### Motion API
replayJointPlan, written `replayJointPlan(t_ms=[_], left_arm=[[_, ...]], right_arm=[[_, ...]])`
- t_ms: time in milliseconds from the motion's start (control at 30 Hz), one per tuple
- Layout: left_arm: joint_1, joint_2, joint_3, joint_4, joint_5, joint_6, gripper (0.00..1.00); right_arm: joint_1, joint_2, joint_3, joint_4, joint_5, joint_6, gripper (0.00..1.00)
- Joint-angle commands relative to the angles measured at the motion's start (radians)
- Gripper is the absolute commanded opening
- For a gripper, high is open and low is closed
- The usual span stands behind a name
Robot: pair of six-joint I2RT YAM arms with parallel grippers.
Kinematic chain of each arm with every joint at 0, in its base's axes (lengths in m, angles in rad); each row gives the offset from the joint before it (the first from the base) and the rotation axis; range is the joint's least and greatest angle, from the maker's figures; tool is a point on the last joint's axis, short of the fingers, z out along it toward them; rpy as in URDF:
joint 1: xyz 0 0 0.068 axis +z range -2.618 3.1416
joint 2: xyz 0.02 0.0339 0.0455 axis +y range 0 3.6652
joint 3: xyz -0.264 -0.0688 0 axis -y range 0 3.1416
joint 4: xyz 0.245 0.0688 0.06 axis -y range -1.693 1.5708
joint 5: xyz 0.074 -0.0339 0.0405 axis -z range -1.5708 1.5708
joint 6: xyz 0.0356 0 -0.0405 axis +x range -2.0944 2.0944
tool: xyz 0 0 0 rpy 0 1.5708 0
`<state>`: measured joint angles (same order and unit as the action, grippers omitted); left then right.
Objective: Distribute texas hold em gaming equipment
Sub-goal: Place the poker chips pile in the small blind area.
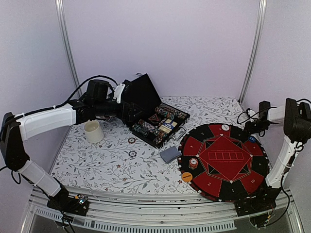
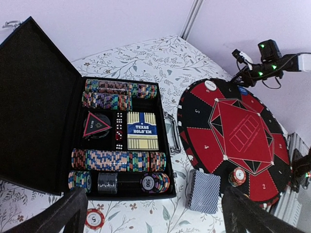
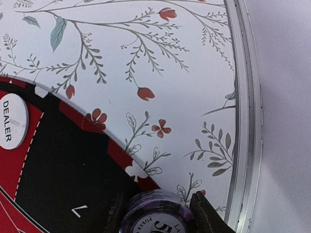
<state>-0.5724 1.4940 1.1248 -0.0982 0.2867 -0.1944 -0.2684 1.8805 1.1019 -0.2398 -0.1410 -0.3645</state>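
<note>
Seen from above, a flowered counter (image 1: 97,165) holds an open black case (image 1: 146,94) of poker chips (image 1: 165,113) at the back centre. A red-and-black round mat (image 1: 221,189) fills the front right corner. An orange button (image 1: 187,177), a white dealer button (image 1: 225,127) and a blue button (image 1: 251,139) lie on its rim, and a small chip stack (image 1: 193,163) on its left part. A deck of cards (image 1: 170,154) lies between case and mat, and a cream cup (image 1: 94,131) stands near the left edge. The left claw (image 1: 130,112) hangs at the case and the right claw (image 1: 250,127) at the mat's back right rim. Neither grip can be read from here.

The left wrist view shows its fingers (image 2: 68,213) spread wide over the case's front edge, holding nothing.

Only the right wrist view shows a purple chip (image 3: 155,216), pinched between that claw's fingers (image 3: 206,213) over the mat's rim near the counter's right edge.
</note>
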Motion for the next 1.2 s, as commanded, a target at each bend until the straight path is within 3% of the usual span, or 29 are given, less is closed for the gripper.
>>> replayJointPlan(t_ms=[0, 333, 400, 433, 500, 833, 900, 1167], left_arm=[[0.014, -0.022, -0.005, -0.023, -0.014, 0.012, 0.98], [0.016, -0.014, 0.009, -0.026, -0.015, 0.000, 0.98], [0.015, -0.014, 0.012, -0.028, -0.019, 0.000, 0.98], [0.016, -0.014, 0.014, -0.030, -0.020, 0.000, 0.98], [0.016, -0.014, 0.016, -0.034, -0.022, 0.001, 0.98], [0.016, -0.012, 0.008, -0.056, -0.060, 0.019, 0.98], [0.016, -0.001, 0.007, -0.070, -0.085, 0.024, 0.98], [0.014, 0.013, -0.009, -0.066, -0.107, 0.030, 0.98]], right_arm=[[0.002, 0.052, 0.049, 0.033, -0.012, -0.013, 0.02], [0.002, 0.086, 0.058, 0.025, 0.020, -0.022, 0.05], [0.001, 0.092, 0.061, 0.021, 0.033, -0.023, 0.15], [0.002, 0.093, 0.063, 0.017, 0.033, -0.024, 0.27], [0.003, 0.093, 0.066, 0.010, 0.024, -0.025, 0.41], [0.001, 0.028, 0.075, -0.003, 0.023, -0.015, 0.79], [0.004, -0.003, 0.083, -0.012, 0.031, -0.010, 1.00], [0.093, -0.176, 0.101, -0.009, 0.089, -0.005, 0.99]])
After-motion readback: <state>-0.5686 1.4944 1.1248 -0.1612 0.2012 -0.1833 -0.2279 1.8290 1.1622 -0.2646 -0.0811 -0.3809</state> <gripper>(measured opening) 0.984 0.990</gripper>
